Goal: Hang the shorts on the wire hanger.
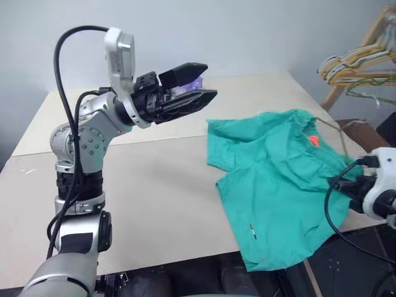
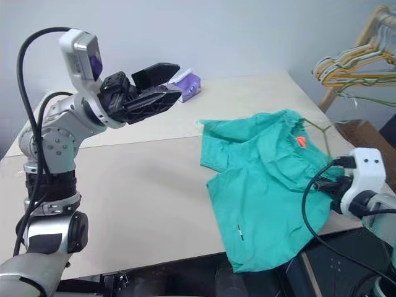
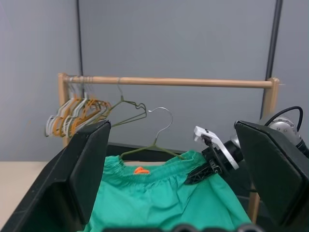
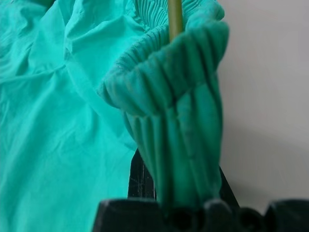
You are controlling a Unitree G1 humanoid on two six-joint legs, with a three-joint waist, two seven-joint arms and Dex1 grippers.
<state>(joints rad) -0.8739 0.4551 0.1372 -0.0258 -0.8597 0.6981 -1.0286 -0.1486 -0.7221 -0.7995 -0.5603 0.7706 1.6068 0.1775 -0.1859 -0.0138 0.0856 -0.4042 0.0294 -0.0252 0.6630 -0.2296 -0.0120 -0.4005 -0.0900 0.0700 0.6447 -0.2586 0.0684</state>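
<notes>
The teal-green shorts (image 1: 272,185) lie spread on the right side of the table, one leg hanging over the front edge. My right gripper (image 4: 178,193) is shut on a bunched fold of their gathered waistband at the table's right edge. The wire hanger (image 3: 155,145) is an olive-gold wire whose arms run into the waistband; its hook stands up above the fabric. A stretch of its wire (image 4: 175,19) goes into the gripped fold. My left gripper (image 1: 208,80) is raised above the table left of the shorts, open and empty, pointing toward them.
A bunch of yellow and green hangers (image 1: 356,62) hangs on a wooden rack (image 3: 169,81) beyond the table's right side. A purple packet (image 2: 189,83) lies at the back of the table behind the left gripper. The table's front edge (image 1: 185,263) is close.
</notes>
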